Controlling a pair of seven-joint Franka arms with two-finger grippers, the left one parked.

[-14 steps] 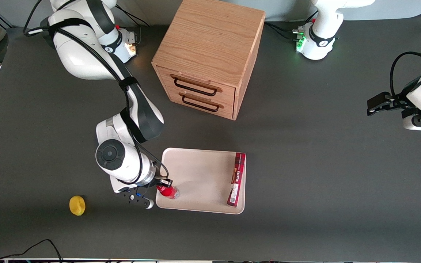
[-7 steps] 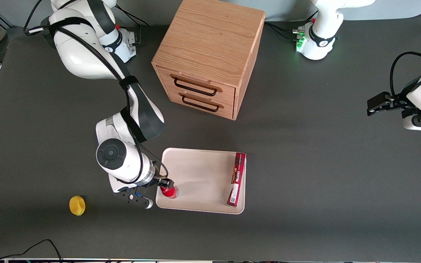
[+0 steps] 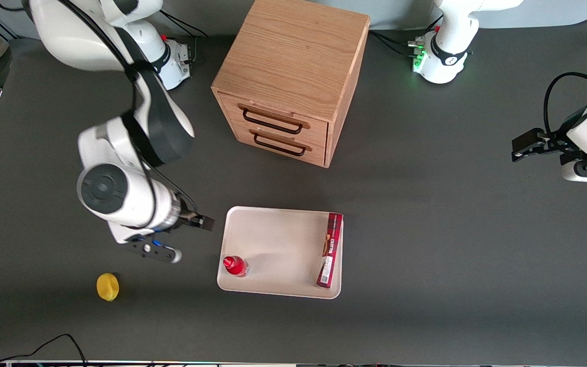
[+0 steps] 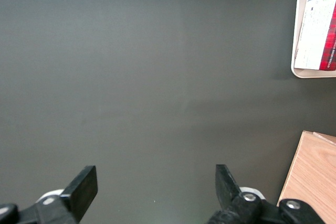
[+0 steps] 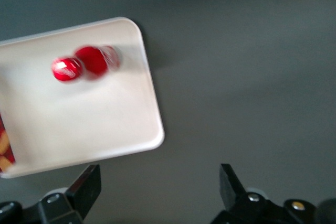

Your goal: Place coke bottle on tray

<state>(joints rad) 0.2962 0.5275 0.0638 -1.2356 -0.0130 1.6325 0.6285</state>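
Observation:
The small red coke bottle (image 3: 234,266) stands upright on the cream-white tray (image 3: 273,244), in the tray corner nearest the front camera at the working arm's end. It also shows in the right wrist view (image 5: 86,63), on the tray (image 5: 94,124). My gripper (image 3: 199,223) is open and empty, raised above the bare table beside the tray's edge, farther from the front camera than the bottle. In the right wrist view the gripper (image 5: 157,184) has its fingers wide apart over dark table.
A long flat red box (image 3: 330,250) lies along the tray's edge toward the parked arm. A wooden drawer cabinet (image 3: 288,76) stands farther from the front camera. A yellow lemon (image 3: 107,286) lies on the table toward the working arm's end.
The gripper let go of the coke bottle, which now stands on the tray. The arm rose and drew away from the tray toward its own end of the table.

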